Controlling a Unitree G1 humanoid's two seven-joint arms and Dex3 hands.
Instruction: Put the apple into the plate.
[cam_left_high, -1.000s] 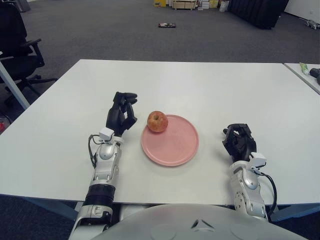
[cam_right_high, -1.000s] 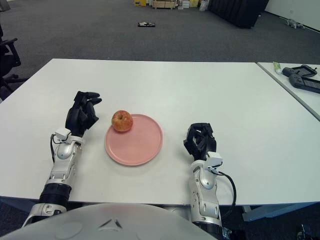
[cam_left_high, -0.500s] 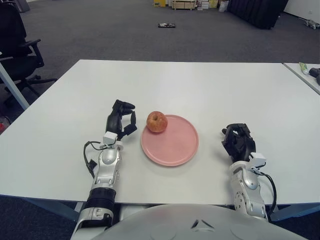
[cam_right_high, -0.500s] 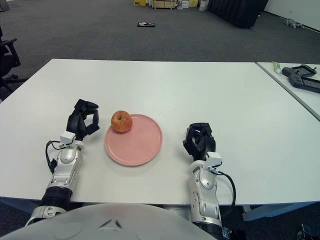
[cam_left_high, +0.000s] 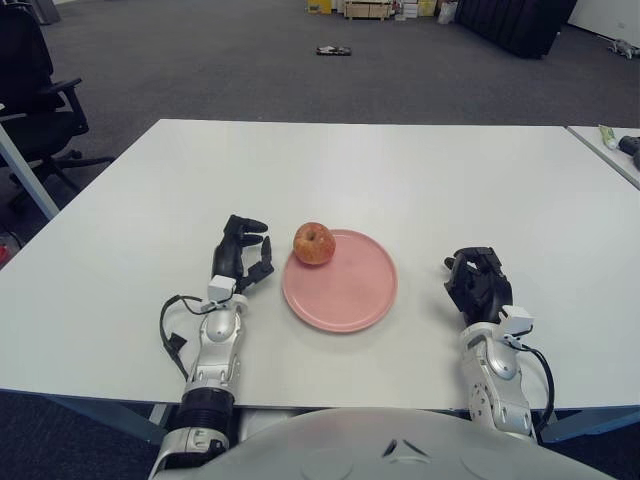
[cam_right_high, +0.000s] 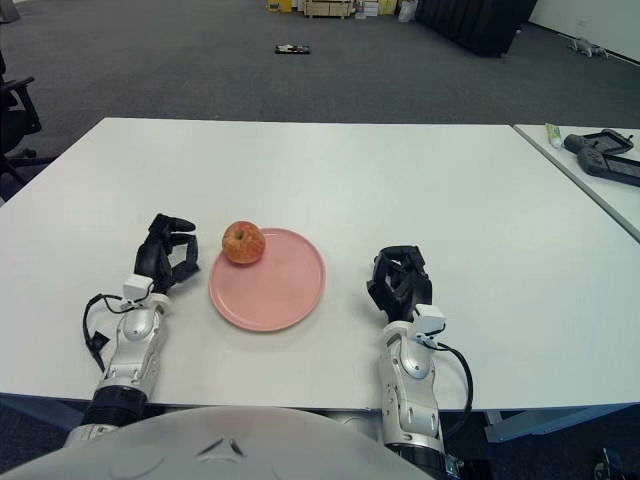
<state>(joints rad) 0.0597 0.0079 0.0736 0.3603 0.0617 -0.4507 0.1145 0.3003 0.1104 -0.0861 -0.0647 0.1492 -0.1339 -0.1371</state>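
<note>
A red-yellow apple (cam_left_high: 314, 243) sits upright on the far left part of the pink plate (cam_left_high: 350, 290), which lies on the white table (cam_left_high: 400, 170). My left hand (cam_left_high: 241, 259) shows just left of the plate and the apple, fingers loosely curled, holding nothing. My right hand (cam_left_high: 478, 281) shows to the right of the plate, fingers curled, also empty.
A second table (cam_right_high: 600, 160) at the far right carries a dark device (cam_right_high: 605, 150) and a small green-white item (cam_right_high: 553, 133). An office chair (cam_left_high: 35, 80) stands at the far left beyond the table. The table's near edge runs beneath both forearms.
My left hand has lowered beside the apple, which stays on the plate. The right hand has not moved.
</note>
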